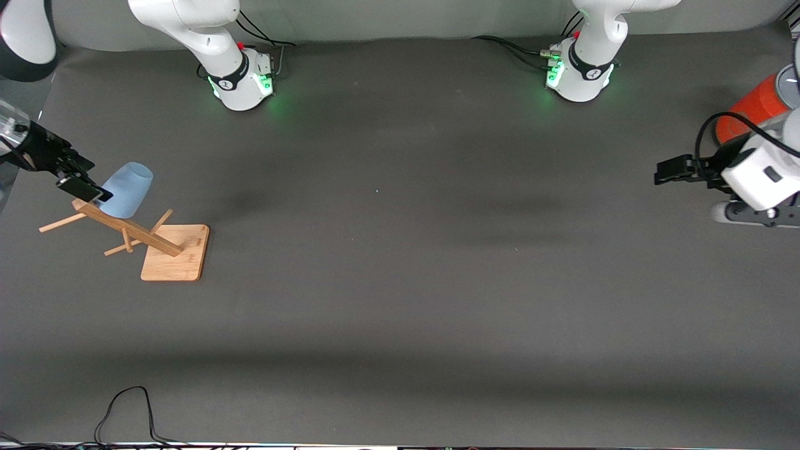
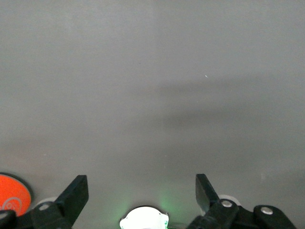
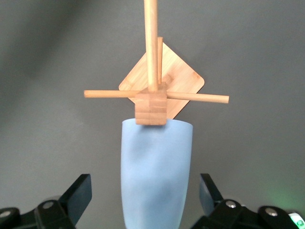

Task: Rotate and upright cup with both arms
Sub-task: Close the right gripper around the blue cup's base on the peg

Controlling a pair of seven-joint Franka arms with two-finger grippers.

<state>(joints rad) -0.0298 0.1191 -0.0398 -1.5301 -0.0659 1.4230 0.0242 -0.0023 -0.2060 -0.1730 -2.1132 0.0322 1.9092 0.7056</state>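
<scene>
The pale-blue cup (image 1: 128,189) hangs tilted on a peg of a wooden rack (image 1: 178,253) at the right arm's end of the table. In the right wrist view the cup (image 3: 155,171) has its wide mouth against the rack's top block and its narrow base toward the camera. My right gripper (image 1: 94,181) is open around that base end. One finger stands on each side (image 3: 145,188), with a gap to the cup on both. My left gripper (image 1: 672,170) hangs open over bare table at the left arm's end, with nothing between its fingers (image 2: 142,186).
The rack's square base (image 3: 188,81) rests on the grey mat, and thin pegs (image 1: 62,222) stick out sideways from its post. An orange can (image 1: 753,109) stands near the left arm's hand at the table's edge and shows in the left wrist view (image 2: 12,193). A black cable (image 1: 125,406) lies along the front edge.
</scene>
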